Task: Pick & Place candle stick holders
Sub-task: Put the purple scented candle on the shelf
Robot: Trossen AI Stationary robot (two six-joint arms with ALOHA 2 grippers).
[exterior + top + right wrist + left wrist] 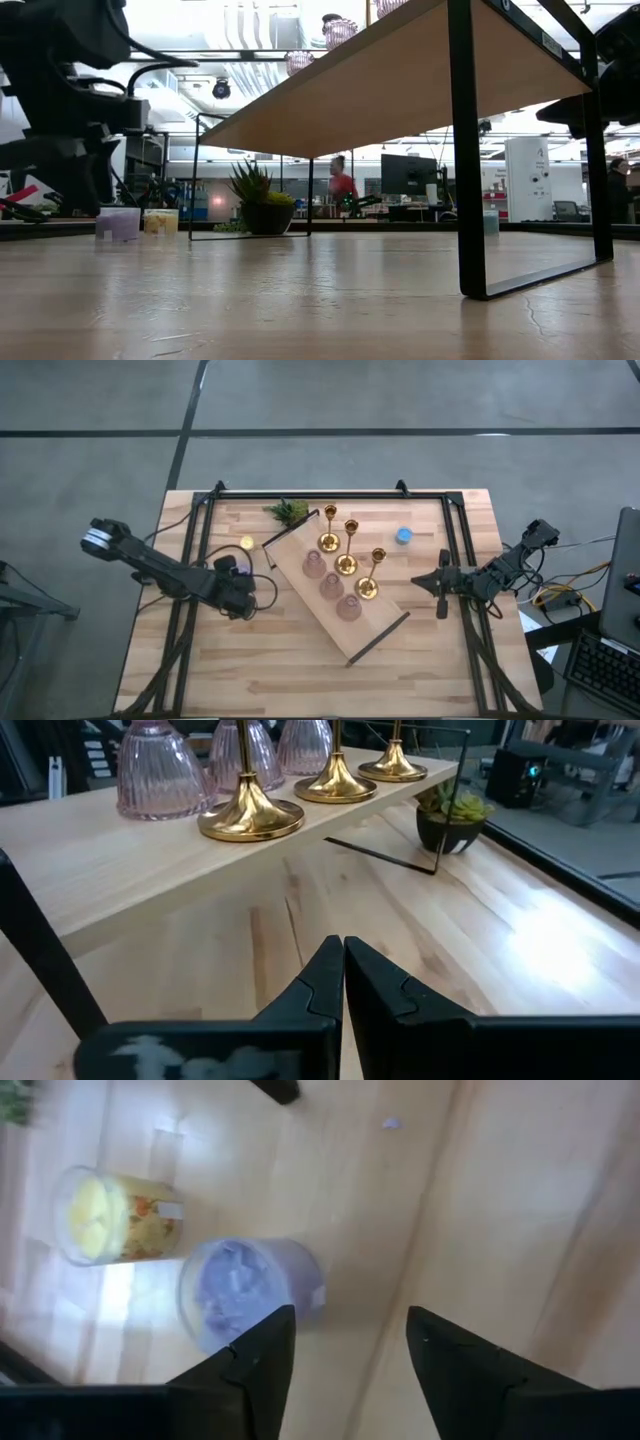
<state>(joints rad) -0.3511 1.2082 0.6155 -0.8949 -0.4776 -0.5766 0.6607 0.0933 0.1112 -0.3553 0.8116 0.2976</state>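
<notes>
Three gold candlesticks (pixel 346 563) and three pinkish glass cups (pixel 331 585) stand in two rows on a raised wooden shelf (pixel 385 625) that lies slantwise at the table's middle. They also show in the right wrist view, the candlesticks (pixel 250 818) and the cups (pixel 160 780) upright on their bases. My right gripper (pixel 425 582) is shut and empty, well above the table just right of the shelf, pointing at it (pixel 343 960). My left gripper (pixel 243 598) is open and empty left of the shelf, its fingers (pixel 345 1345) over bare wood beside a purple tealight (pixel 250 1290).
A yellow tealight (pixel 247 543) lies on the table left of the shelf, and a blue tealight (pixel 403 536) lies to its right. A green plant (pixel 288 511) stands at the far edge. The shelf rests on black metal legs (pixel 465 150). A black frame (pixel 330 493) borders the table.
</notes>
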